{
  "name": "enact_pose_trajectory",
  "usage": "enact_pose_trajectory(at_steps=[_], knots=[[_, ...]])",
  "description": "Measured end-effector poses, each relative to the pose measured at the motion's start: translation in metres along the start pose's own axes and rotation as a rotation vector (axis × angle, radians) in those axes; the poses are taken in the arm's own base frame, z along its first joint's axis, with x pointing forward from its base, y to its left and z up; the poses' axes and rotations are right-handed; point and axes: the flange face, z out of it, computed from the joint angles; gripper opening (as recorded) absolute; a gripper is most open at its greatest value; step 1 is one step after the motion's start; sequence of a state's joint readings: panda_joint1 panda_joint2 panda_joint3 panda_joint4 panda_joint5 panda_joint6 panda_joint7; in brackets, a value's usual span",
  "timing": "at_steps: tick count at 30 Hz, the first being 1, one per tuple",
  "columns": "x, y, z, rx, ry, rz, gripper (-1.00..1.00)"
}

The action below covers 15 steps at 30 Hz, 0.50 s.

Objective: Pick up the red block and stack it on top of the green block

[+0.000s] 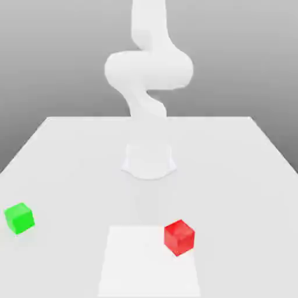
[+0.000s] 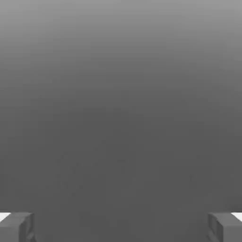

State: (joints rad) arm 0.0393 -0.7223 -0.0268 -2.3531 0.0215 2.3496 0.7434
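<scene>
glossy red cube (image 1: 179, 237), plain green cube (image 1: 20, 218), smooth white table (image 1: 75, 174), gripper (image 2: 121, 228) jaws wide

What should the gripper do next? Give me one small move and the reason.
Probably lower the open gripper toward the glossy red cube, keeping its fingers apart. Nothing is between them yet, and the red cube rests on the pale surface at the exterior view's right, well away from the bright green cube it should top.
</scene>
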Motion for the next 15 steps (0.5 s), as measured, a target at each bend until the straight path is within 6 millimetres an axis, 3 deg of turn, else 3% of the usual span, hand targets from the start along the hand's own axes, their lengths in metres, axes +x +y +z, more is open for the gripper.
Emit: enact_pose_trajectory(at_steps=[4, 8, 12, 15], knots=[[-0.030, 0.016, 0.103, -0.059, -0.155, -0.088, 0.00], [-0.079, 0.041, 0.190, -0.127, -0.295, -0.184, 0.00], [-0.143, 0.077, 0.262, -0.207, -0.427, -0.295, 0.00], [-0.197, 0.115, 0.304, -0.278, -0.523, -0.391, 0.00]])
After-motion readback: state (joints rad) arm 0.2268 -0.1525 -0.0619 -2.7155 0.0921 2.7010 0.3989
